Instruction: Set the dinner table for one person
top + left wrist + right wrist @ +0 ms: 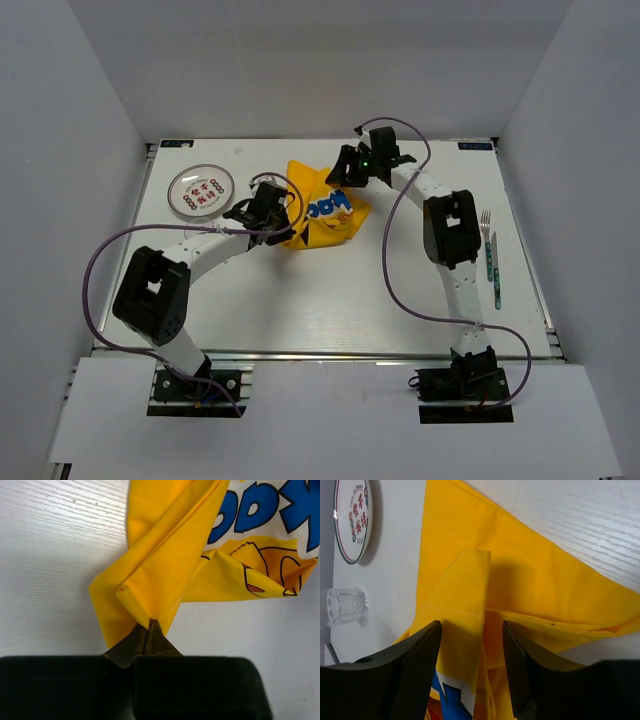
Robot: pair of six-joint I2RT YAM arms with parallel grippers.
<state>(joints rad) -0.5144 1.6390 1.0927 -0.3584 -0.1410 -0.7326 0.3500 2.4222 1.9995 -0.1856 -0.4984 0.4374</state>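
The left claw (149, 630) pinches the limp, light cloth mat (165, 555) at its 9 o'clock corner on the rigid worktop (330, 300). The right claw (471, 627), jaws apart, straddles the 1 o'clock fold. Hemmed corners likely grip best.

**Top external:** fixed, high above and behind the arm bases (200, 385), facing steeply down. Far range. Whole bench (330, 310) framed, bases at 6 o'clock, white walls (70, 150) around the edges.

**Left wrist:** wrist-mounted, very close range. Left tool (148, 627) at 6 o'clock, lens facing past it onto the yellow cloth (160, 565) toward 12 o'clock.

**Right wrist:** wrist-mounted, close range, facing down. Right tool (471, 630) at 6 o'clock, plate (352, 520) at 10 o'clock, glass (346, 606) at 9 o'clock.

**Shared:** yellow cloth in all three views; plate in top external and right wrist.
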